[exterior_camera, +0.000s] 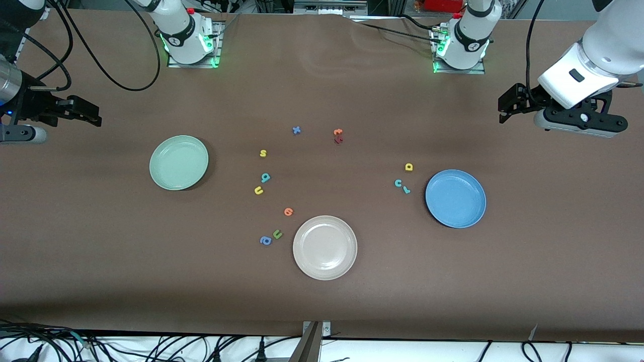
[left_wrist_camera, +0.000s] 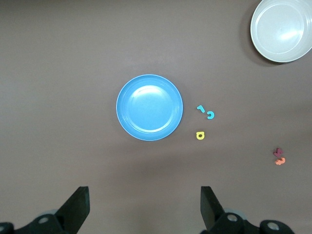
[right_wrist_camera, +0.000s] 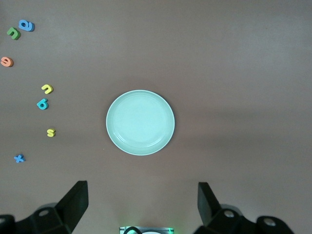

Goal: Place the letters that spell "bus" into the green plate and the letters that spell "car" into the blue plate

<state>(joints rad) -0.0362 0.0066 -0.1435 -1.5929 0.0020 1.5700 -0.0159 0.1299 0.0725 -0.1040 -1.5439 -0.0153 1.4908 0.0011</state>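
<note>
Yellow "s" [exterior_camera: 263, 153], teal "b" [exterior_camera: 265, 177] and yellow "u" [exterior_camera: 258, 190] lie beside the green plate [exterior_camera: 178, 162], toward the table's middle, nearest the right gripper [exterior_camera: 75, 111], wide open and empty like the left gripper [exterior_camera: 510, 103].

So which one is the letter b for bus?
Find the green plate, then the column of three small letters beside it, toward the table's middle. The teal b is the middle one, between a yellow s and a yellow u; it looks like a 9.
</note>
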